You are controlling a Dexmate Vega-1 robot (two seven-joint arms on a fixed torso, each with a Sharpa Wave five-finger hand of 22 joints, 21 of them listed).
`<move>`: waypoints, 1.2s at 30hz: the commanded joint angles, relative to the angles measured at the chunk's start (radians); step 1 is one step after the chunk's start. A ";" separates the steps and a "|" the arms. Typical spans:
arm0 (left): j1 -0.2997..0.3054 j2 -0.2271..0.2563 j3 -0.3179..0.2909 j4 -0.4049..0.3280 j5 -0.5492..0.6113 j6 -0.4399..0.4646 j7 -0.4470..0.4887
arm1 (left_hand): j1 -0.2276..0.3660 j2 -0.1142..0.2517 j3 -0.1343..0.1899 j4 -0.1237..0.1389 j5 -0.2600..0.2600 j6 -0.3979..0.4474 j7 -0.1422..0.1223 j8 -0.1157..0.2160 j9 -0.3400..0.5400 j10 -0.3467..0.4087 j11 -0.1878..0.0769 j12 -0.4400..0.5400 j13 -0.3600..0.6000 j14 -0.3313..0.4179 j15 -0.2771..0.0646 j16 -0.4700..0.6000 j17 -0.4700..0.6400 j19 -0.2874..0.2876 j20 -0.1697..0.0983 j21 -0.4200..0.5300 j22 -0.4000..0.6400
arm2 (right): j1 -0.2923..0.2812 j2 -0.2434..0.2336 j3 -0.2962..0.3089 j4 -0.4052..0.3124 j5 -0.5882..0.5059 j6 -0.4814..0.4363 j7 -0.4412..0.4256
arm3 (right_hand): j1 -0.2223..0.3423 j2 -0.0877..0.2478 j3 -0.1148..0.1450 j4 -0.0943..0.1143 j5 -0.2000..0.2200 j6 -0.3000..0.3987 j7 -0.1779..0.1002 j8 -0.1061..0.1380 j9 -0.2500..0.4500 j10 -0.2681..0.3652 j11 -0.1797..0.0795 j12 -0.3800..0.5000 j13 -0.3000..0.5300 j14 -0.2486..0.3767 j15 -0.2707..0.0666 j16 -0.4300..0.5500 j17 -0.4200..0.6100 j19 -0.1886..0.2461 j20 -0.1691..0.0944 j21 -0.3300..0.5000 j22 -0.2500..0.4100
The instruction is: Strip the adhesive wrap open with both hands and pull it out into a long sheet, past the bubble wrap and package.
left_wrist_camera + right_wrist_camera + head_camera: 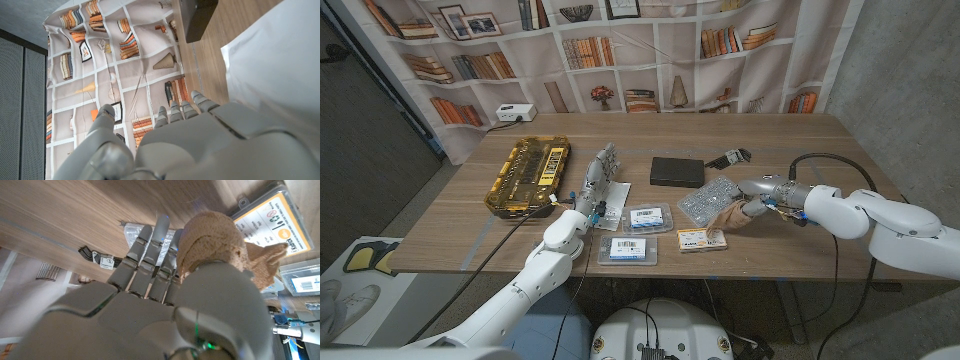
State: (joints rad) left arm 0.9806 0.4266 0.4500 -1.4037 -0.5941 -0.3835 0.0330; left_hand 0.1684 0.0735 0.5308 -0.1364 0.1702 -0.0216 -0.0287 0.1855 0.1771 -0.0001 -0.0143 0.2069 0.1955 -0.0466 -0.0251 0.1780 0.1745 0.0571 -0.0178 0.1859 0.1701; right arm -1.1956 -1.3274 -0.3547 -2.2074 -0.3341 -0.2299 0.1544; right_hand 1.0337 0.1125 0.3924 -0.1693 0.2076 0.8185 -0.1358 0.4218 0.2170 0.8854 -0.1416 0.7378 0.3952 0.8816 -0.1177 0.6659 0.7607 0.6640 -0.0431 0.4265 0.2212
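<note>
Looking down from the head view, the right hand (756,195) reaches in from the right and grips a tan roll of adhesive wrap (729,218) at the near right of the wooden table (800,140). The roll sits on the near edge of a sheet of bubble wrap (706,199) and just right of an orange-labelled package (700,238). The left hand (598,176) stands upright near the table's middle, fingers apart and holding nothing, over a white sheet (616,200). To its right lie two clear cases with blue labels (647,218), one nearer than the other. A yellow organizer case (528,174) lies at the left and a black box (677,171) beyond the middle.

In the left wrist view, the left hand's (165,145) fingers (172,112) point toward the bookshelf backdrop (125,45), empty.

In the right wrist view, the right hand (165,300) has its thumb pressed over the adhesive wrap (210,237), fingers (150,245) extended over the bubble wrap (131,230), beside the orange-labelled package (270,215).
</note>
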 commanded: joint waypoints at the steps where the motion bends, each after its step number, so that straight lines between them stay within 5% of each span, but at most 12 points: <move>1: 0.008 0.006 -0.004 -0.010 0.001 0.000 0.005 | 0.002 0.007 -0.003 -0.002 0.005 0.007 -0.004 -0.001 0.000 0.000 0.001 0.007 0.003 -0.008 0.000 0.004 0.002 -0.001 0.003 0.008 0.004 | -0.039 -0.004 0.035 -0.001 0.034 0.004 -0.088 | 0.035 0.022 0.002 0.001 0.005 0.022 -0.012 0.003 0.004 0.057 -0.053 0.006 0.042 0.017 -0.118 0.006 0.008 0.013 -0.004 0.008 0.002; 12: 0.006 0.007 -0.004 -0.016 0.002 -0.003 0.002 | 0.002 0.008 -0.002 -0.002 0.005 0.007 -0.004 -0.001 0.000 0.001 0.001 0.007 0.003 -0.007 -0.001 0.004 0.002 -0.002 0.003 0.008 0.004 | -0.068 -0.004 0.056 -0.010 0.031 -0.003 -0.145 | 0.039 0.024 0.003 0.004 0.003 0.017 -0.010 -0.001 0.005 0.053 -0.052 0.012 0.055 0.019 -0.117 0.002 0.019 0.020 -0.008 0.019 0.005; 16: 0.006 0.010 -0.005 -0.023 0.004 -0.003 0.000 | 0.002 0.012 -0.001 -0.001 0.005 0.014 0.018 0.001 0.000 0.002 0.002 0.008 0.003 -0.008 0.002 0.004 0.002 -0.002 0.003 0.008 0.004 | -0.080 0.001 0.064 -0.016 0.024 -0.010 -0.171 | 0.040 0.025 0.003 0.005 0.003 0.017 -0.008 -0.002 0.005 0.050 -0.052 0.013 0.059 0.020 -0.117 0.001 0.023 0.020 -0.009 0.022 0.006; 36: 0.015 0.030 -0.015 -0.059 0.001 0.001 -0.001 | 0.001 0.015 0.000 0.000 0.005 0.053 0.012 0.012 0.000 0.006 0.002 0.010 0.003 -0.009 0.004 0.004 0.002 -0.002 0.003 0.008 0.005 | -0.103 0.077 0.065 -0.049 -0.104 -0.065 -0.284 | 0.044 0.028 0.003 0.008 0.003 0.015 -0.008 -0.006 0.007 0.048 -0.055 0.020 0.075 0.024 -0.117 -0.005 0.040 0.019 -0.013 0.034 0.010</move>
State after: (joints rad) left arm 0.9911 0.4473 0.4401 -1.4435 -0.5908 -0.3855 0.0349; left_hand 0.1672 0.0828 0.5309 -0.1365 0.1701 0.0198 -0.0125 0.1893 0.1771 -0.0001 -0.0143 0.2109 0.1955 -0.0466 -0.0251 0.1780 0.1743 0.0571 -0.0178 0.1859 0.1701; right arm -1.2896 -1.2861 -0.2930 -2.2359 -0.3529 -0.2504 -0.0645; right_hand 1.0497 0.1072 0.3950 -0.1662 0.2068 0.8218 -0.1394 0.4158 0.2213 0.8819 -0.1454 0.7475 0.4540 0.8972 -0.1227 0.6616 0.7946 0.6745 -0.0536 0.4560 0.2258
